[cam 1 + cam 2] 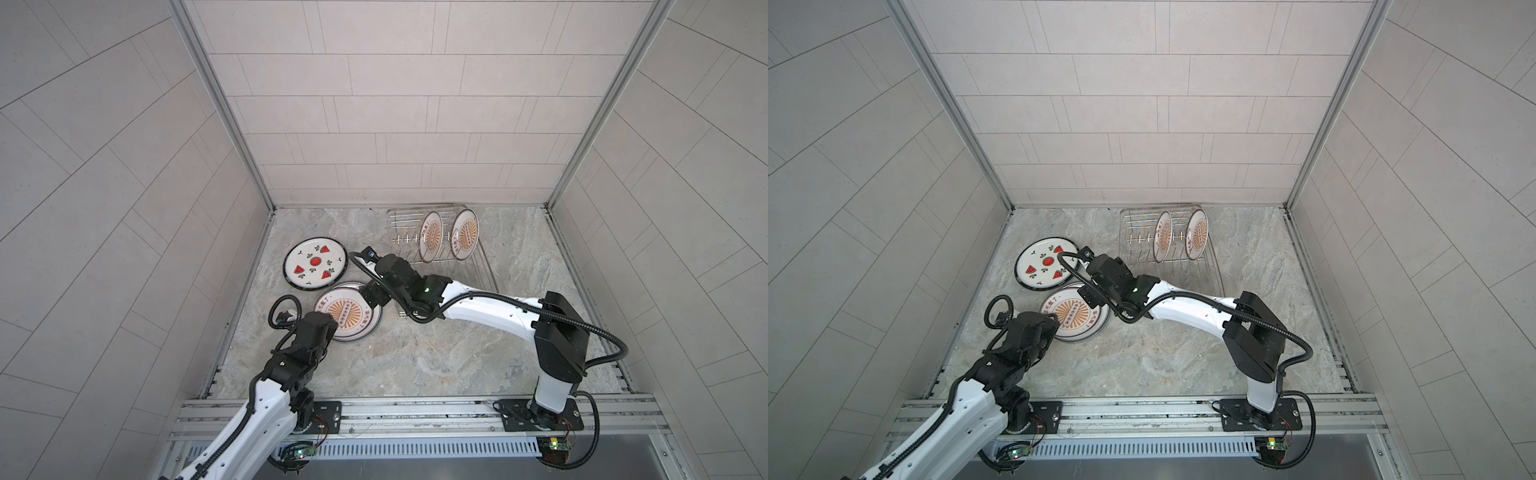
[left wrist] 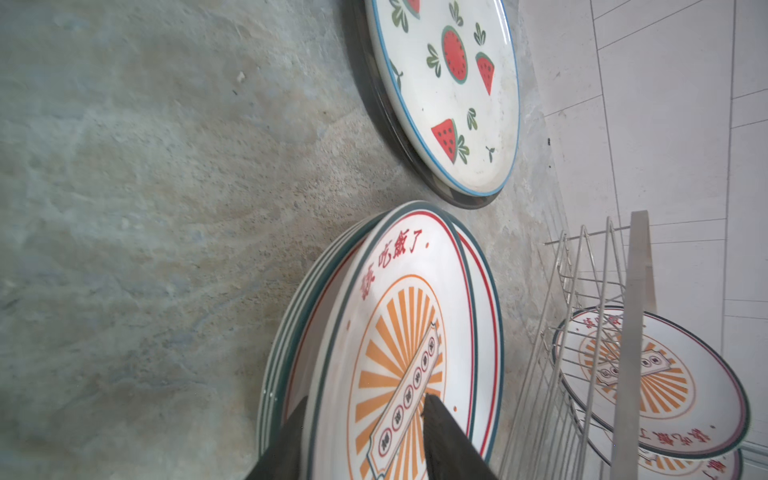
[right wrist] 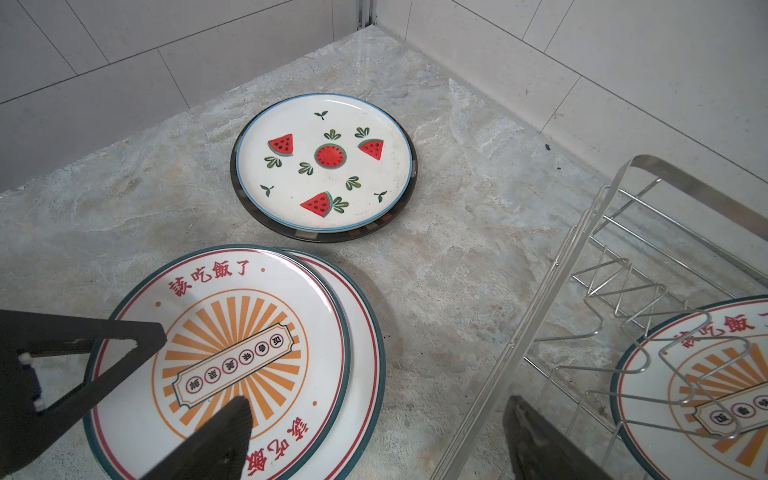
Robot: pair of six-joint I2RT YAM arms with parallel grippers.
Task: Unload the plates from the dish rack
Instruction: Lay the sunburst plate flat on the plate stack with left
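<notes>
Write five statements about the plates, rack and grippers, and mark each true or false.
1. Two sunburst plates stand upright in the dish rack. True.
2. The watermelon plate sits in the rack. False: it lies flat on the counter, atop a darker plate.
3. The right gripper grips a plate. False: its jaws stand wide open, holding nothing.
4. A stack of more sunburst plates lies on the counter. True.
5. The left gripper has its jaws astride the rim of the stack's top plate. True.

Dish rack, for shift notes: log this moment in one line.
silver wire dish rack: two round white sunburst plates upright; left claw: open, astride top stacked plate; right claw: open, empty
</notes>
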